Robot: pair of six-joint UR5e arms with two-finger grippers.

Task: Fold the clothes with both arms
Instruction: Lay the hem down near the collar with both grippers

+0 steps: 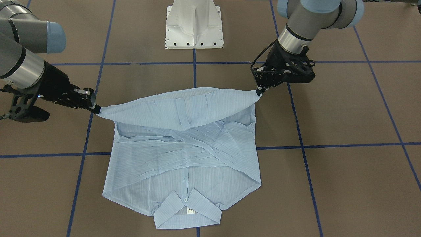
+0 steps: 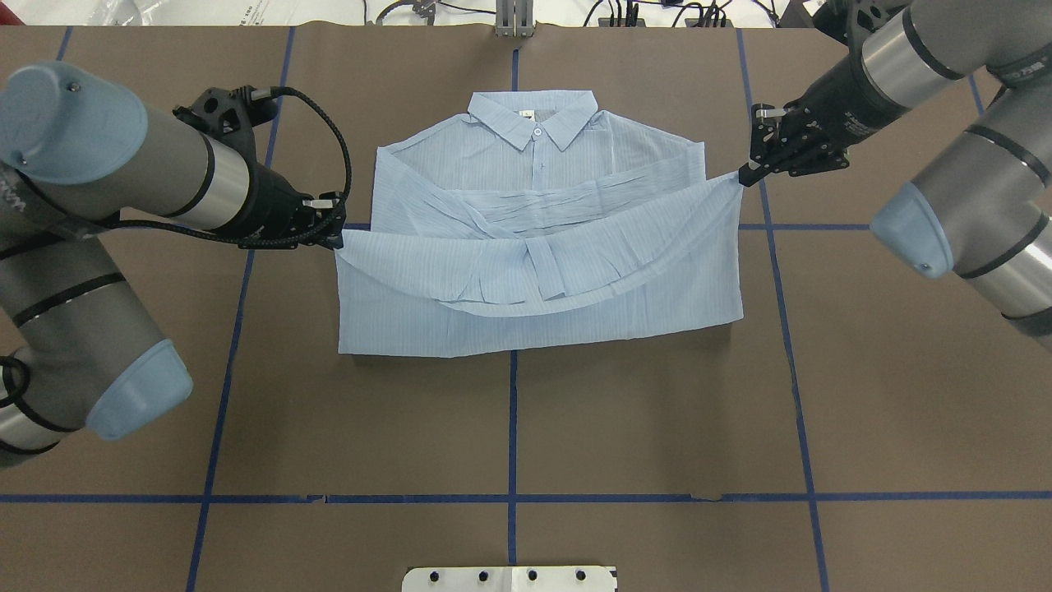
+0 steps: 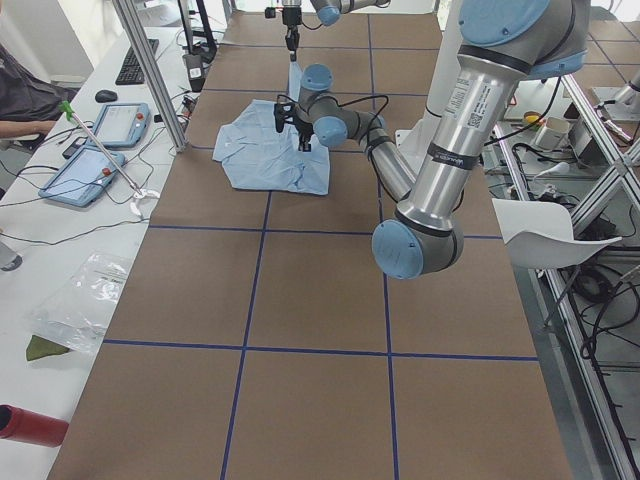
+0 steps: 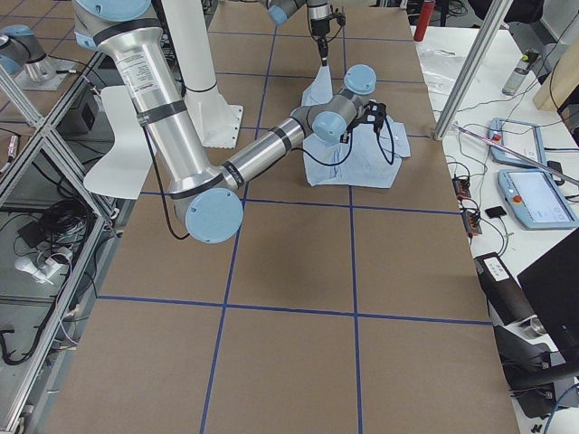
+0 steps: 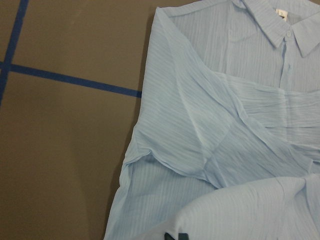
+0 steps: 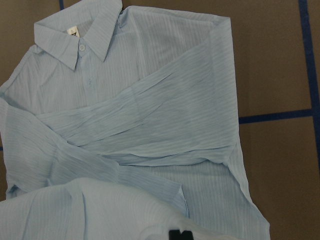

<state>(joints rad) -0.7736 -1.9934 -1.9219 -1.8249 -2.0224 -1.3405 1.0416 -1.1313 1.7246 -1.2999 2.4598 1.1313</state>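
Shirt (image 2: 534, 271) — thin, semi-sheer light blue cloth, finely striped, softly creased — is laid near the middle of the brown tabletop (image 2: 657, 395), which is crossed by blue tape lines (image 2: 512, 427). Collar (image 2: 532, 115) is pointed away from the robot and buttoned; a small label is seen inside. Both sleeves are folded flat across the chest in an X. The hem end is doubled over toward the collar, so the long axis is set across the tabletop. One hem corner is pinched tight in the left end effector (image 2: 335, 238), the other in the right end effector (image 2: 746, 174) — the edge between is sagged in a shallow curve
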